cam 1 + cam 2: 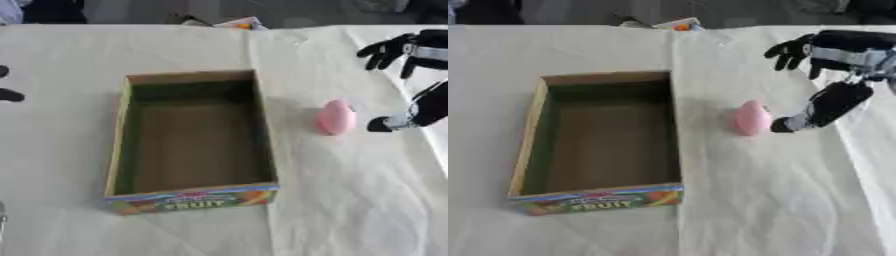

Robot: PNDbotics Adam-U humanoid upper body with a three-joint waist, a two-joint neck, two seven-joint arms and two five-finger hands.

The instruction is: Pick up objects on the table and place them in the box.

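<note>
While the box (pixel 192 140) is sitting empty, the pink egg (pixel 751 118) is standing just left of the right hand (pixel 833 75), whose spread fingers are holding nothing; that hand is nearer.

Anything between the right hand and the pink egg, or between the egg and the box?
Nothing visible. The right hand is just right of the egg, with only bare cloth between. From the egg to the box there is only cloth, then the box's right wall to lift over.

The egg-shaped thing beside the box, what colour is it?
Pink egg-shaped thing; the left eye view shows it best.
</note>
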